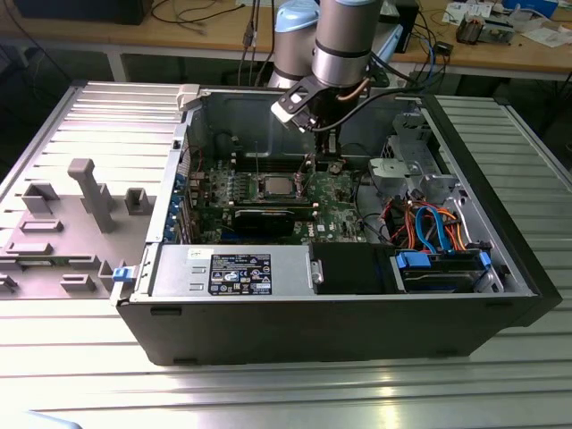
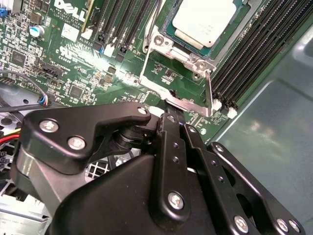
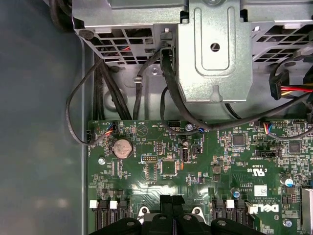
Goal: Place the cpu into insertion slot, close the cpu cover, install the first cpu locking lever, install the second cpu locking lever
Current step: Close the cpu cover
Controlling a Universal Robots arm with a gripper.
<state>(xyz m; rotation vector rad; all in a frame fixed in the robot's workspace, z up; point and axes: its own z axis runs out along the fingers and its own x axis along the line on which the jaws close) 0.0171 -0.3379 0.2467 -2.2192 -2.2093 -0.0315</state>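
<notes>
The gripper [image 2: 173, 120] reaches down into the open computer case [image 1: 340, 331] that stands on the counter [image 1: 268, 393]. Its two black fingers are together in both wrist views, and nothing shows between them.

The cpu [image 2: 205, 19] lies a short way beyond the fingertips, flat and square inside the insertion slot [image 2: 167, 27], with its plain silver top fully bare. The first step therefore looks done. In the exterior view the chip [image 1: 275, 186] sits low on the green circuit board [image 3: 205, 166], just beside the gripper.

The cpu cover [image 2: 183, 103] does not lie over the chip. It appears swung up from the edge of the slot nearest the gripper, and the green board shows through its square window. Its free silver edge is right at the fingertips, touching them or very nearly so; I cannot tell which. My judgement is that closing the cover is the step in hand, hardly begun.

A thin metal rod [image 1: 256, 156] stands upright on the far side of the slot from the gripper. It looks like a locking lever not yet latched. Both levers seem left to do, so roughly one step of four is finished.

The long memory slots [image 2: 254, 54] flank the slot and play no part.
</notes>
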